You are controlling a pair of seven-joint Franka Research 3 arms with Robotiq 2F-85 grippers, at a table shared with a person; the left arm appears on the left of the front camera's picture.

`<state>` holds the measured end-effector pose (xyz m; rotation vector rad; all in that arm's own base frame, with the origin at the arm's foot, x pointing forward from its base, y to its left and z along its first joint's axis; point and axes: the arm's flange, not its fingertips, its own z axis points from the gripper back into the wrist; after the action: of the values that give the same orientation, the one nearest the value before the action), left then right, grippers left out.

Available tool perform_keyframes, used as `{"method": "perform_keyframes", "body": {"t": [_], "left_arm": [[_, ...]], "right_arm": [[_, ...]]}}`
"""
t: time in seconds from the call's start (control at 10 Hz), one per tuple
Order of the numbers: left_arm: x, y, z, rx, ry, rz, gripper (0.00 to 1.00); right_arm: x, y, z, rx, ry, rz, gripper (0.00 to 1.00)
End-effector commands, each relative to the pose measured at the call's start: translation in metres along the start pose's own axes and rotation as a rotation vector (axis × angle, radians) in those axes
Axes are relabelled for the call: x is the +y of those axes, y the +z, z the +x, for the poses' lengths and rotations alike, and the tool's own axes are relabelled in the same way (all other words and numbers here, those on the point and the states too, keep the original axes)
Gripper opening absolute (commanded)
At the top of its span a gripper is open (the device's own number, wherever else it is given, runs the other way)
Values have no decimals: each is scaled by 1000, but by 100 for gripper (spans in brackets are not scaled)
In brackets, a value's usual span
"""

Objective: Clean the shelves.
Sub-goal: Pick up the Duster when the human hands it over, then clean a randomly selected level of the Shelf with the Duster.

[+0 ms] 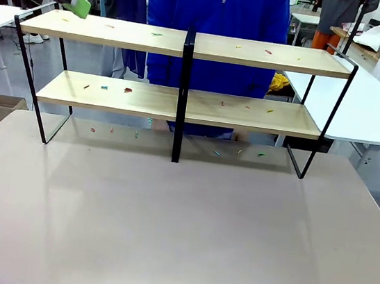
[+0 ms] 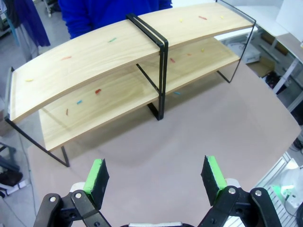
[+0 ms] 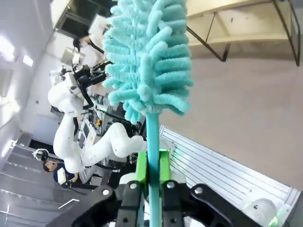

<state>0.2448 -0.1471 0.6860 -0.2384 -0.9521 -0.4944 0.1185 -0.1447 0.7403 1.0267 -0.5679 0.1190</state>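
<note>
Front view is showing the shelves [image 1: 189,44] standing across the far half of the grey table [image 1: 177,238], the black centre post facing the camera and both light wooden boards running level from left to right; a person in a blue jacket [image 1: 215,5] is standing just behind them at the far side. Small coloured scraps [image 1: 128,90] are lying scattered over the upper board, over the lower board and on the table surface beneath the rack; red, green and yellow bits are showing among them. The left gripper [image 1: 78,5] is hanging at the upper left, a green pad sitting just above the left end of the top board; whether it is touching the wood cannot be told from this angle.

Left wrist view is looking down on the rack from its left end; the left gripper's fingers [image 2: 97,177] are standing wide apart with nothing between them, bare table lying below, and the shelves [image 2: 109,61] are lying well ahead of the pads.

Right wrist view is showing the right gripper [image 3: 152,165] clenching the thin teal handle of a fluffy teal duster [image 3: 147,56], the green pads pressing it from both sides; the duster head is rising above the fingers, and the shelves [image 3: 246,19] are appearing in the upper right corner, well apart from it.
</note>
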Motion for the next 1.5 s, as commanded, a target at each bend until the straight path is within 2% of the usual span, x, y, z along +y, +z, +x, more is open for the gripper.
{"method": "perform_keyframes", "body": {"t": [0.0, 0.1, 1.4], "left_arm": [[2, -1, 0, -6, 3, -11, 100], [2, -1, 0, -6, 3, -11, 100], [2, -1, 0, -6, 3, -11, 100]], "right_arm": [[-4, -3, -5, -89, -11, -2, 0], [0, 0, 0, 0, 0, 0, 10], [0, 0, 0, 0, 0, 0, 10]]}}
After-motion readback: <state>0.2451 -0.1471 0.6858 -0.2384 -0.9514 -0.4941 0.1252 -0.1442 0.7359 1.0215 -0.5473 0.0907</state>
